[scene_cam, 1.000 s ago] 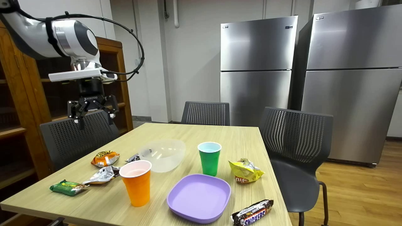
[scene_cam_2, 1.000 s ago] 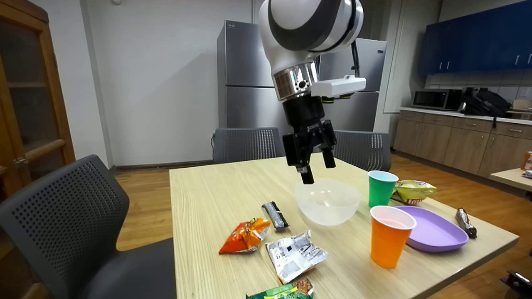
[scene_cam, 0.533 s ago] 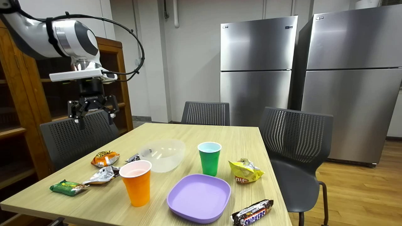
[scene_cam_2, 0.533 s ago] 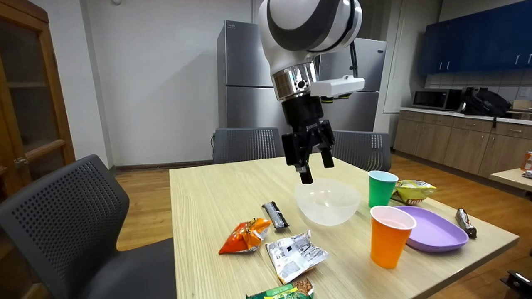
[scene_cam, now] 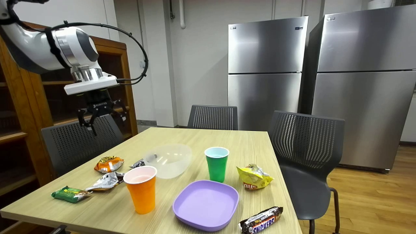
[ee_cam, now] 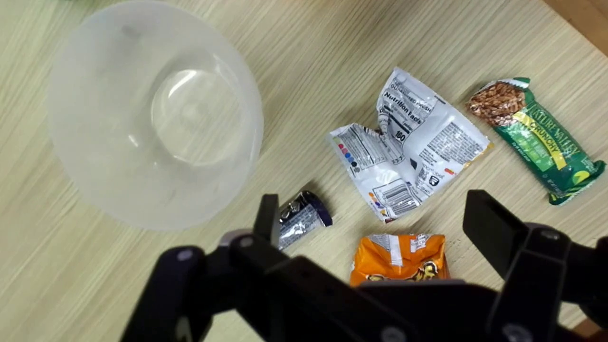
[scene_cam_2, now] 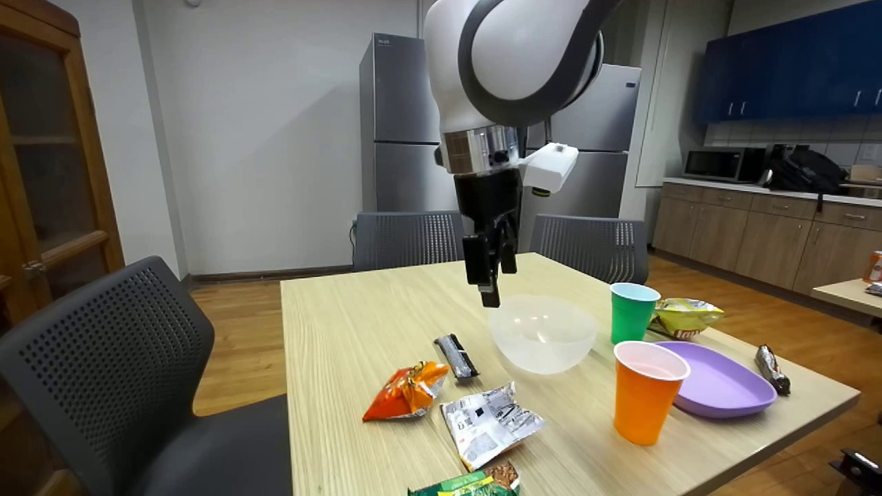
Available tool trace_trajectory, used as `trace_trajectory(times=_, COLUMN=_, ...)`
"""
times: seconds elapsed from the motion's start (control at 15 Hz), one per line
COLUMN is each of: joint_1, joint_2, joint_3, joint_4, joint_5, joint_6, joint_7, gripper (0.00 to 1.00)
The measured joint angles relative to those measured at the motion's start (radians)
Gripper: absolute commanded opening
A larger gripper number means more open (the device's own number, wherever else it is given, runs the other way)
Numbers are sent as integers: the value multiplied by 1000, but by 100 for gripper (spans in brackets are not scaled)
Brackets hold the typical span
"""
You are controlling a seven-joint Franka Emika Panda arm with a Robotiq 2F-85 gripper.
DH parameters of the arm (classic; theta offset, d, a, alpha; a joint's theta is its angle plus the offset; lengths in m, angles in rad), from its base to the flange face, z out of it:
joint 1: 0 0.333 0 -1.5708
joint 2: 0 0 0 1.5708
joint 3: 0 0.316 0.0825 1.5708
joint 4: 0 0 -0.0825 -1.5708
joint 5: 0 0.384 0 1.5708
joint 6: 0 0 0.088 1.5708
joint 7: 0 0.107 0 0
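My gripper (ee_cam: 378,219) hangs open above the table, with bare space between its black fingers (ee_cam: 491,232). Below it in the wrist view lies an orange Reese's-type bag (ee_cam: 399,256), partly hidden by the gripper body. A dark-wrapped bar (ee_cam: 304,218) shows beside the left finger, which covers part of it. Further up lie a crumpled white packet (ee_cam: 408,147) and a green Nature Valley bar (ee_cam: 536,137). A translucent bowl (ee_cam: 114,185) stands at upper left. In both exterior views the gripper (scene_cam: 109,126) is well clear of the tabletop, touching nothing.
An orange cup (scene_cam: 141,191), a green cup (scene_cam: 217,167) and a purple plate (scene_cam: 206,204) stand on the table. Near its edge lie a yellow bag (scene_cam: 254,178) and a Snickers bar (scene_cam: 261,221). Chairs (scene_cam_2: 103,365) surround the table; a wooden cabinet (scene_cam: 31,130) is behind the arm.
Over the last half second the wrist has turned and tilted; the gripper has shifted slightly right in one exterior view and left in the other. It stays open; the table objects have not moved.
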Motion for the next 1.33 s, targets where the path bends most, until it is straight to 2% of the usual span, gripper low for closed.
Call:
trace_trajectory(times=0.27, joint_1=0, joint_2=36, joint_3=0, joint_4=-33, joint_5=-43, joint_6=148, joint_7=-133, gripper=100)
trace_trajectory(times=0.47, joint_1=0, joint_2=73, joint_3=1, joint_4=-52, joint_5=-49, joint_6=211, joint_7=-252, gripper=100)
trace_trajectory(times=0.87, joint_1=0, joint_2=155, joint_3=2, joint_4=-71, joint_5=-55, joint_6=223, joint_7=-406, gripper=100)
trace_trajectory(times=1.33, joint_1=-2, joint_2=221, joint_3=-1, joint_4=-70, joint_5=-65, joint_6=225, joint_7=-471, gripper=100)
